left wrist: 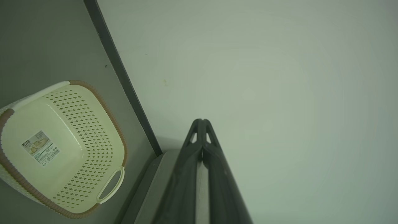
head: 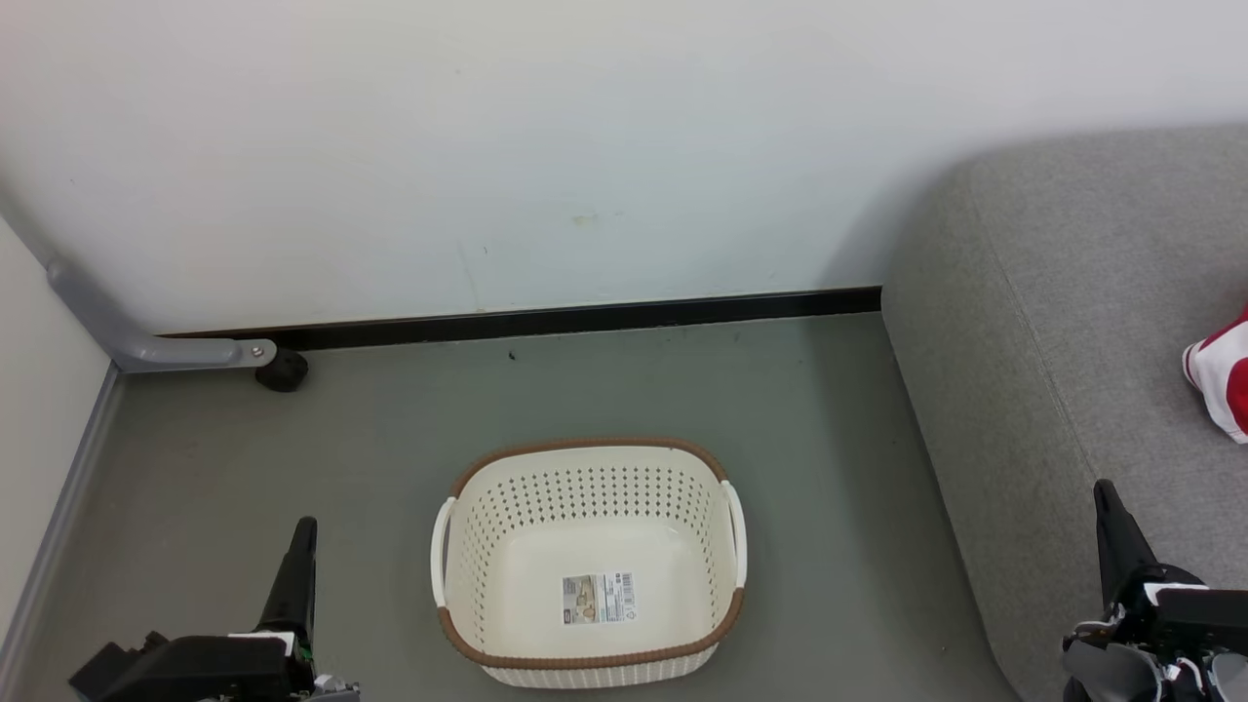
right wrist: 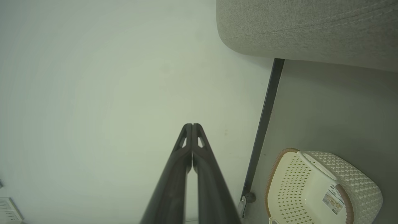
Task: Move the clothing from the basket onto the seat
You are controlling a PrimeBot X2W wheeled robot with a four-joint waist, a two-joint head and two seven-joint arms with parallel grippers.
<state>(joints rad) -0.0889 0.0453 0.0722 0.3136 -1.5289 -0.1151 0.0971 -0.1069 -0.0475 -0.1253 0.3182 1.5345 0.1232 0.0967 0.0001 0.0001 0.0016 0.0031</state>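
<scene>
Jaws: left pair (left wrist: 201, 119) clenched tip to tip, right pair (right wrist: 192, 124) likewise, both apart from basket (head: 585, 445); clothing (head: 1224, 380) on seat (head: 1053, 341).

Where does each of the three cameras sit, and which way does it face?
Head view: on the head, looking down at basket and seat; left gripper and right gripper show.
Left wrist view: on that wrist, facing the wall along shut fingers.
Right wrist view: on that wrist, facing the wall along shut fingers.
All share the basket.
</scene>
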